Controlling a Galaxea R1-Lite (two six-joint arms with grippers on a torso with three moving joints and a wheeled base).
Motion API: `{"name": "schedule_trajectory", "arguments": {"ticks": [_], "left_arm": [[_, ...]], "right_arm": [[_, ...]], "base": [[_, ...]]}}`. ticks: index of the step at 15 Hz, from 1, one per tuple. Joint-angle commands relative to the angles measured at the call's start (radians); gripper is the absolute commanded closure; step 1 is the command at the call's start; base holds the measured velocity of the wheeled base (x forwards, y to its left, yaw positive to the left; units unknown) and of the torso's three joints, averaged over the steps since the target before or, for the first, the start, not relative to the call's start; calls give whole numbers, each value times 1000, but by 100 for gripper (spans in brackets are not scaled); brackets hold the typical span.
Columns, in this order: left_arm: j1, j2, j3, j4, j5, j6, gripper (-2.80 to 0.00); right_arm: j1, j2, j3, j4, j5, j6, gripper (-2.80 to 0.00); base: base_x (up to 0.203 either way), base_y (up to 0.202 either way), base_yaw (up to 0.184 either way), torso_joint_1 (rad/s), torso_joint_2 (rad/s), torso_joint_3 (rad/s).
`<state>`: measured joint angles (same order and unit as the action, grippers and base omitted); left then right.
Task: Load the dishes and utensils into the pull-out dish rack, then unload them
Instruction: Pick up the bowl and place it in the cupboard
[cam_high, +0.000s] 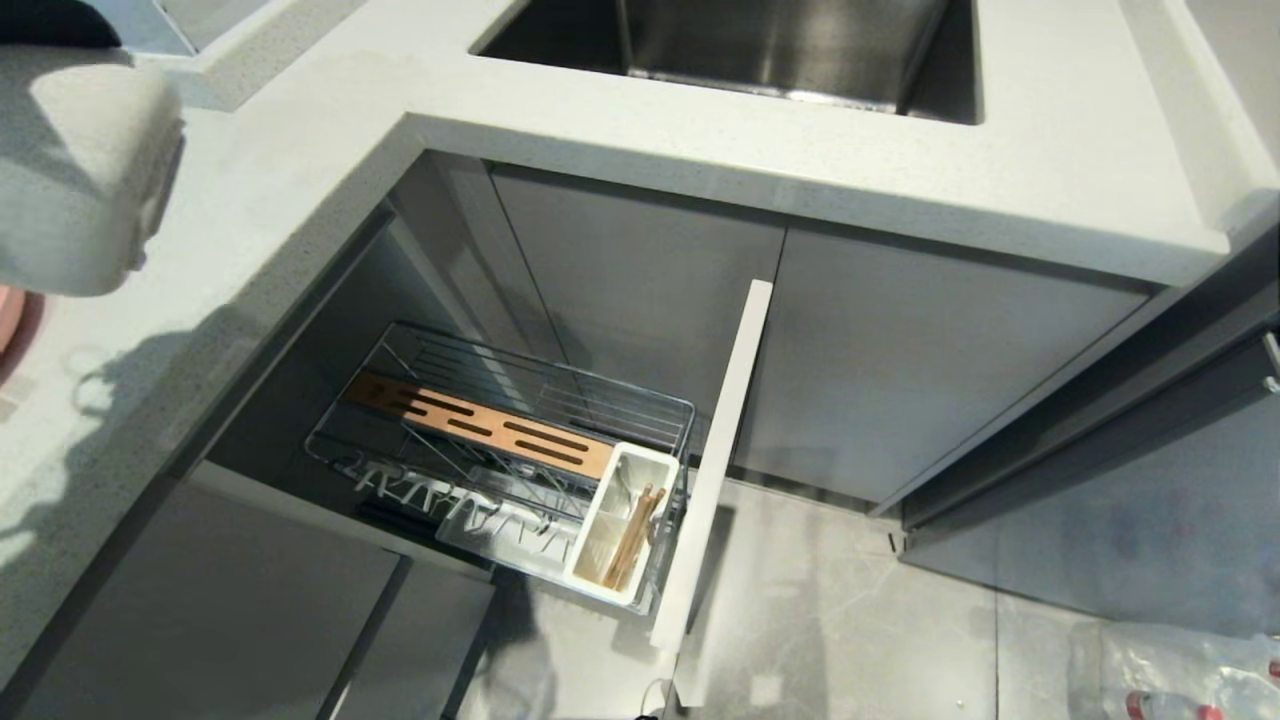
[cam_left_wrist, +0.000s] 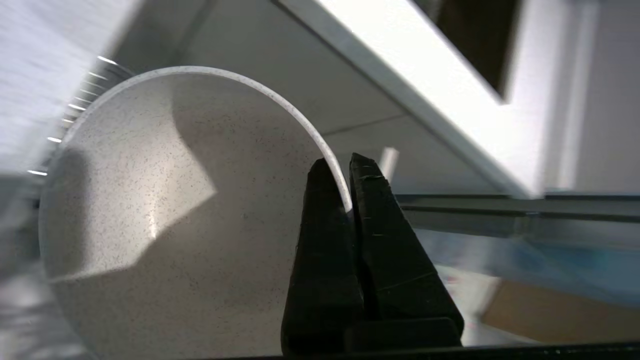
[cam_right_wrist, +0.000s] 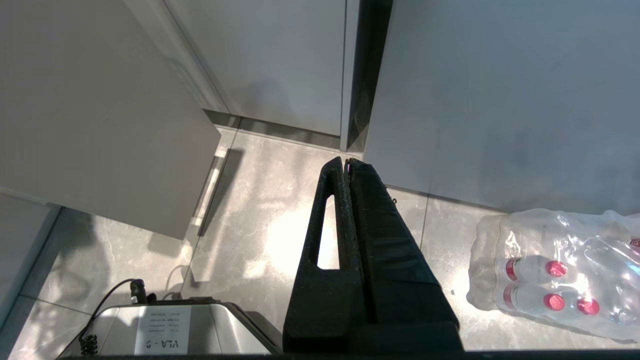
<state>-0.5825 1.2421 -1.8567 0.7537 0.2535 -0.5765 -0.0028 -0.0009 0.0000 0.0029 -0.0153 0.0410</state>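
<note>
Bowl (cam_left_wrist: 165, 200) in our left end effector (cam_left_wrist: 347, 170), pinched by its rim at far left above the surface (cam_high: 300, 180), so it can drop into the dish rack (cam_high: 520, 440). Chopsticks (cam_high: 630, 545) already stand in the rack's caddy. Our right end effector (cam_right_wrist: 347, 162) hangs pressed together, empty, over the floor.

The pulled-out rack (cam_high: 520, 440) carries chopsticks (cam_high: 632, 548) in its white caddy (cam_high: 622, 525); a water-bottle pack (cam_high: 1190, 670) lies on the floor (cam_high: 830, 620).

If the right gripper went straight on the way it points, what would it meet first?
Probably the floor just short of the cabinet doors; nothing lies between. The right gripper, shut, points there, though depth is unclear.
</note>
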Motion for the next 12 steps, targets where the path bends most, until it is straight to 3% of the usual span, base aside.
{"name": "schedule_trajectory", "arguments": {"ticks": [1, 3, 7, 9, 12], "left_arm": [[-65, -49, 85, -106, 13, -67, 0], [-116, -55, 213, -355, 95, -123, 0], [-189, 25, 490, -871, 314, -149, 0], [-213, 70, 622, -1099, 347, -157, 0], [-219, 162, 791, -1349, 364, -160, 0]], "right_arm": [[0, 1, 2, 0, 0, 0, 0], [0, 1, 2, 0, 0, 0, 0], [0, 1, 2, 0, 0, 0, 0], [0, 1, 2, 0, 0, 0, 0], [0, 1, 2, 0, 0, 0, 0]], "base": [[0, 0, 0, 0, 0, 0], [0, 0, 0, 0, 0, 0], [0, 0, 0, 0, 0, 0], [0, 0, 0, 0, 0, 0], [0, 0, 0, 0, 0, 0]]}}
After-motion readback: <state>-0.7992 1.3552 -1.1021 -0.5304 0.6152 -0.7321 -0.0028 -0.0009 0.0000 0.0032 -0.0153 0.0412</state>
